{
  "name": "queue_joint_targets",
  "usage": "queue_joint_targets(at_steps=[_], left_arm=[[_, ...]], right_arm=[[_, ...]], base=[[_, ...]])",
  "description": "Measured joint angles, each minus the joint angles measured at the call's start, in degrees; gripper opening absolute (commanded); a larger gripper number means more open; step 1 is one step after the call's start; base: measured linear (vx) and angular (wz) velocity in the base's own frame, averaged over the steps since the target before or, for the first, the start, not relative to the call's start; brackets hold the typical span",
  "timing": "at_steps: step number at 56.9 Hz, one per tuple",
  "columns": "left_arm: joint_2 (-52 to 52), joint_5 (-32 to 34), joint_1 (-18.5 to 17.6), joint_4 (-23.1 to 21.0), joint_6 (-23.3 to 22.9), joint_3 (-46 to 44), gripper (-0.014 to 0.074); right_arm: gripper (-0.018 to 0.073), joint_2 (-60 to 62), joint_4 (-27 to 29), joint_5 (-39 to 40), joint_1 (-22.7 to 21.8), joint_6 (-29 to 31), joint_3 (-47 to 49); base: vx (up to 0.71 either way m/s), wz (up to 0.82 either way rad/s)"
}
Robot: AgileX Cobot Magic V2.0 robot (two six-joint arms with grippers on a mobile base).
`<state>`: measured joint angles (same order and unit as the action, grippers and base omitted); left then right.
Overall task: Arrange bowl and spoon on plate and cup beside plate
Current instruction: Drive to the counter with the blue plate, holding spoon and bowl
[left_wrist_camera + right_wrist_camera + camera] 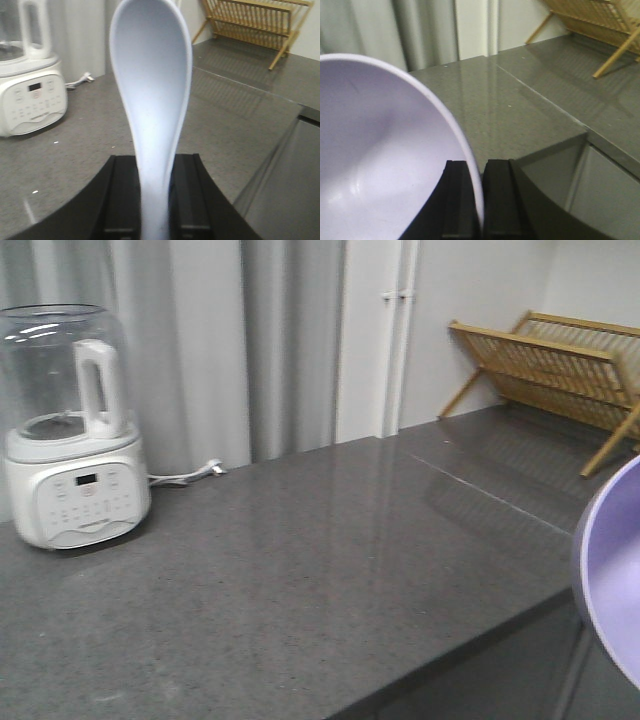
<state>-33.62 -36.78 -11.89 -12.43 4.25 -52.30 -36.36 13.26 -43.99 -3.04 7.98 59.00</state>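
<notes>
At the left of the front view a white blender (72, 460) stood on the grey countertop (300, 590), with a wooden dish rack (560, 370) at upper right and the bowl (615, 570) at the right edge. The left gripper (152, 200) was clamped on the handle of the spoon (152, 100), scoop upward. The right gripper (472, 200) pinched the bowl's rim.

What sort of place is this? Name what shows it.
Probably a kitchen: a dark grey countertop, a white appliance with a clear jug, and a wooden dish rack by the wall.
</notes>
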Motion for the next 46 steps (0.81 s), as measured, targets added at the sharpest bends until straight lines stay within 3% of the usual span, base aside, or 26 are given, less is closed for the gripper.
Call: queue_joint_targets(at_steps=[25,46], left_arm=[[0.0,0.0,0.0,0.0,0.0,0.0,-0.0003],[0.0,0.0,0.0,0.0,0.0,0.1,-0.0003]], right_arm=[[-0.0008,0.0,0.0,-0.1,0.0,0.0,0.0],[-0.0008,0.0,0.0,-0.3,0.0,0.0,0.0]], base=[[-0.01,-0.87],[0.14,-0.54]])
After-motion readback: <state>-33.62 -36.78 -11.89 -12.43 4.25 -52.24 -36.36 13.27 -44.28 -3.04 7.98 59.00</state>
